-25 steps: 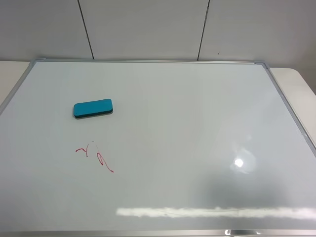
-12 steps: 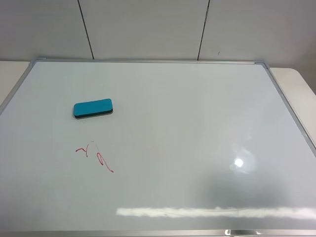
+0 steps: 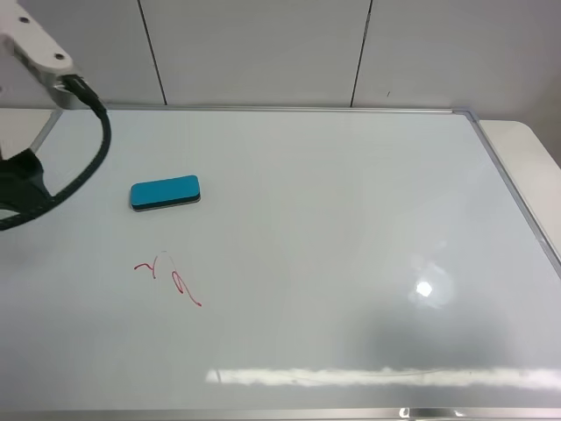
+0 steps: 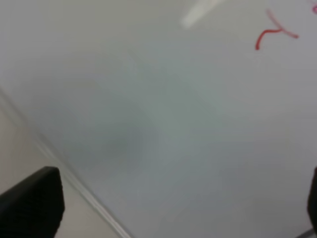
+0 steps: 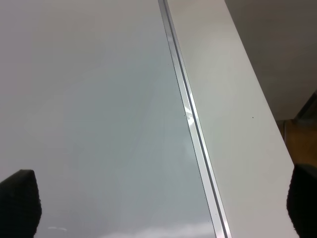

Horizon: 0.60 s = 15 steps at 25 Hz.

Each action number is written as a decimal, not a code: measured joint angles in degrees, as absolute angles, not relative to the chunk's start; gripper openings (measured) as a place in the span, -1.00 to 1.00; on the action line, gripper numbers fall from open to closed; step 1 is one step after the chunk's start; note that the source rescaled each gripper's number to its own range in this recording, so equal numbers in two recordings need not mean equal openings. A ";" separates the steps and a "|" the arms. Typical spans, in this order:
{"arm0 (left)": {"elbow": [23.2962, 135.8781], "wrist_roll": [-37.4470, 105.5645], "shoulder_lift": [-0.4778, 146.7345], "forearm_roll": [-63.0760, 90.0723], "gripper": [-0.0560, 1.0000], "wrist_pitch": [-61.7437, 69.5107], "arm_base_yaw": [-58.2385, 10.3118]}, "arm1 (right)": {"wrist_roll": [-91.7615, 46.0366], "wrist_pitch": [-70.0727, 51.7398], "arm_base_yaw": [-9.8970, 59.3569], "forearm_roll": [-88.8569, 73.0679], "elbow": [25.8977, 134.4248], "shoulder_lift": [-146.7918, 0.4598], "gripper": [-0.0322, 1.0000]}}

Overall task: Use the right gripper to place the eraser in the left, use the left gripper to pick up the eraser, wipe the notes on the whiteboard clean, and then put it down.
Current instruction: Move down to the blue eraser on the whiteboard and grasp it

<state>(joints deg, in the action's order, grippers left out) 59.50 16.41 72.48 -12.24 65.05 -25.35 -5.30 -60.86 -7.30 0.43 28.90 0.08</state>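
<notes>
At far left my left gripper (image 4: 171, 208) hovers, jaws spread and empty; the eraser (image 3: 165, 193) lies to its right on the whiteboard (image 3: 351, 219), long axis crosswise, beyond the notes (image 3: 166, 279). My right gripper (image 5: 158, 203), also spread, is much farther.

Count: 1 whiteboard (image 3: 351, 228), 1 eraser (image 3: 165, 193), notes (image 3: 168, 279) = 2 red squiggles, poss. 3, too thin to split. 1 counter (image 3: 519, 145). Mine: left gripper (image 4: 173, 206) + right gripper (image 5: 159, 201) = 2, w/ 2 fingertips (image 4: 32, 203) each in wrist cams. 1 arm (image 3: 19, 186) in overhead cam. 3 wall panels (image 3: 263, 53), 2 seams (image 3: 152, 53).
</notes>
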 joint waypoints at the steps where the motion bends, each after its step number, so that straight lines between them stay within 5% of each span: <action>1: 60.53 17.40 74.20 -12.24 1.00 65.11 -26.10 | -5.30 -60.86 -7.30 0.43 28.90 0.08 1.00; 15: 71.54 31.50 94.77 -11.14 1.00 64.13 -29.85 | -5.30 -60.86 -7.30 0.43 28.90 0.08 1.00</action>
